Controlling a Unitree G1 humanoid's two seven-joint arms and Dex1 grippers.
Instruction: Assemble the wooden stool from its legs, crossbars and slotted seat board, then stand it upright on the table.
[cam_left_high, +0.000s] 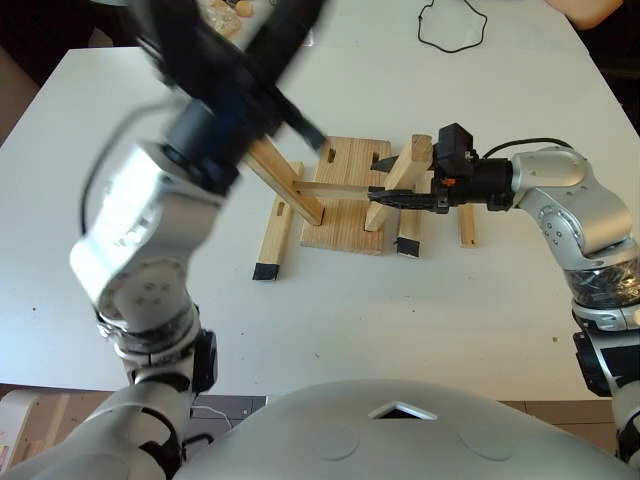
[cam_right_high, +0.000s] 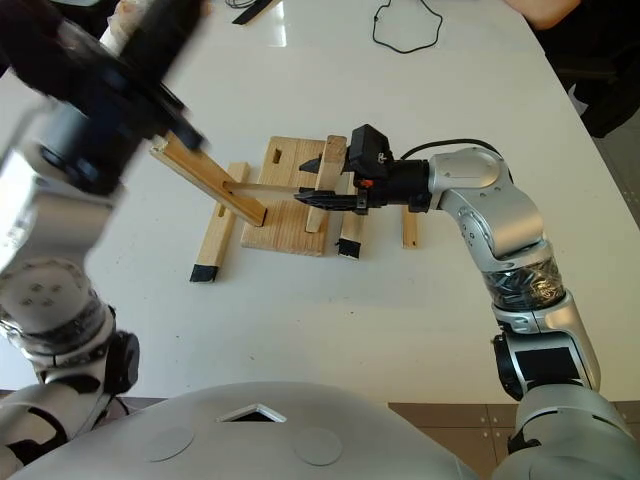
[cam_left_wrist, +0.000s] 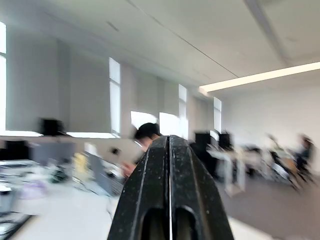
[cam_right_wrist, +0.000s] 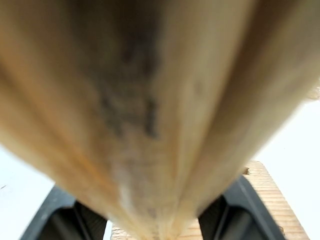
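right gripper (cam_left_high: 393, 197): clamps square wooden leg (cam_left_high: 413, 155), 3 o'clock of slotted seat board (cam_left_high: 348, 162) | left gripper (cam_left_wrist: 169, 142): fingers (cam_left_wrist: 145, 200) pressed together, empty

Blurred leg (cam_right_wrist: 150, 100); ends cropped

A black cable (cam_left_high: 452, 51) lies looped at the far side; windows (cam_left_wrist: 115, 95) and a long ceiling light (cam_left_wrist: 260, 77) show behind
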